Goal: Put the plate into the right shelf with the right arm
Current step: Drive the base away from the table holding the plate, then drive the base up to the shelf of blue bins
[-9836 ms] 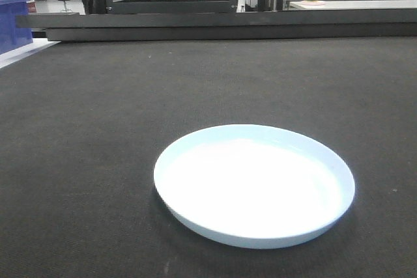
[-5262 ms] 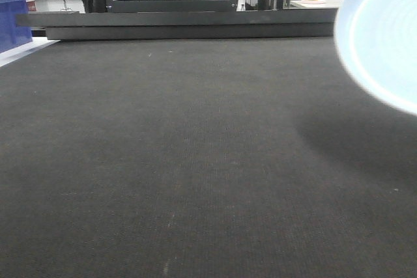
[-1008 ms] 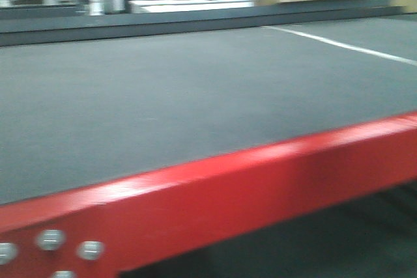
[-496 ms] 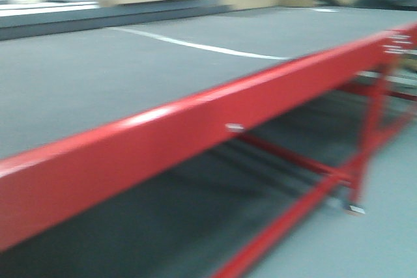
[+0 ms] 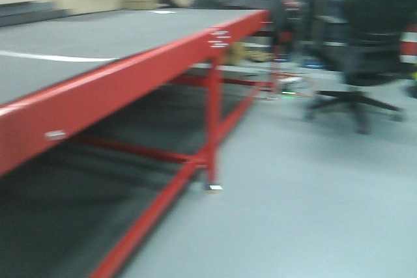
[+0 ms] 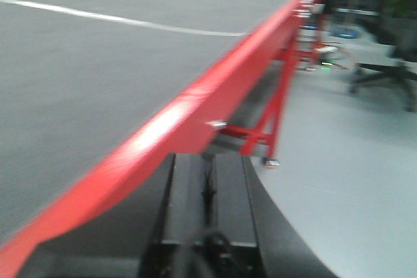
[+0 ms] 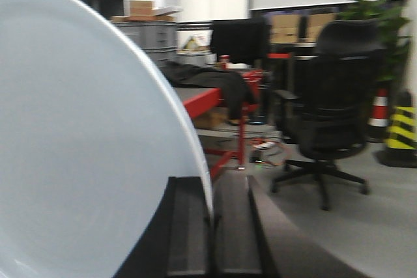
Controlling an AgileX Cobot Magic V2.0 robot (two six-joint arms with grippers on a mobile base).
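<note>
Plate (image 7: pixel 85 135) first: you have it, standing on edge and filling the left half of the right wrist view, its rim pinched between the two fingers of the right gripper (image 7: pixel 210 190), which is clamped on it. By my reading the pick is done and this is the carry. The right shelf shows in none of the views, so placing has not begun.

Largest thing in front of you is the table (image 5: pixel 117 86), one of them, red-framed with a grey top, running from near left to far centre. Its top shows bare apart from a white line and, at its far end, a dark cloth and boxes. To its right is open grey floor, and far right stands one black office chair (image 5: pixel 365 50) that you can make out clearly. All three views are smeared, so smaller things at the far end are hard to count. The right wrist view adds one traffic cone (image 7: pixel 378 112), one yellow-and-black striped block (image 7: pixel 401 131) just beside it, and one leafy plant (image 7: pixel 384 11) behind the chair.

The left gripper (image 6: pixel 207 167) hangs beside the table's red rail, fingers pressed together with nothing between them.

Next move, as I judge it: bring the shelf into view before you extend the right arm, keep clear of the chair, and level the plate before setting it down.
</note>
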